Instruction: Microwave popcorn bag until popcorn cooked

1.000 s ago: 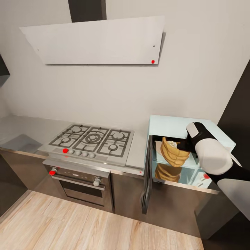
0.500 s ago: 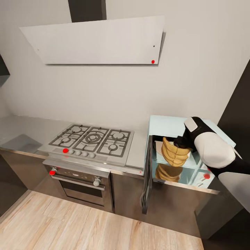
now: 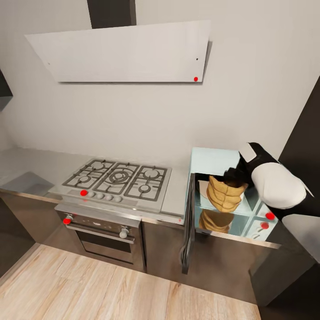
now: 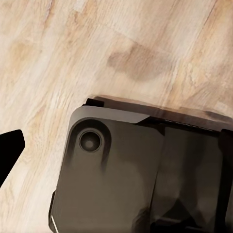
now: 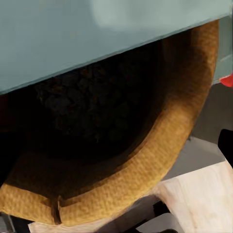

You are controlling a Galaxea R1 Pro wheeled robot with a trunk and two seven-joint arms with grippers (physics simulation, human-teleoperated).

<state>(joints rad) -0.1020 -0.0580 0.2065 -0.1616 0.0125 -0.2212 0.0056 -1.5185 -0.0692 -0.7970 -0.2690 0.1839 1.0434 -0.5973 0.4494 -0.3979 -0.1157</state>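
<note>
The pale blue microwave [image 3: 213, 161] stands on the countertop [image 3: 26, 171] at the right, its door [image 3: 188, 222] swung open toward me. The tan-brown popcorn bag [image 3: 223, 194] hangs in the cavity's mouth, mirrored on the glossy floor below it. My right gripper [image 3: 234, 176] comes from the right and is open at the bag's rim. In the right wrist view the rolled rim [image 5: 145, 160] curves under the microwave's pale edge [image 5: 97, 34]; the bag's inside is dark and popcorn can be faintly made out. A single black fingertip [image 4: 8, 151] of my left gripper shows over the wooden floor.
A gas hob [image 3: 118, 178] sits left of the microwave, over a dark built-in oven [image 3: 102, 235]. A white hood [image 3: 120, 53] hangs on the wall above. The microwave's side panel carries a red light [image 3: 270, 216]. My dark base [image 4: 141, 174] shows below the left arm.
My right arm has risen and shifted right, the gripper now over the bag's top. The bag has moved slightly up and deeper into the cavity mouth.
</note>
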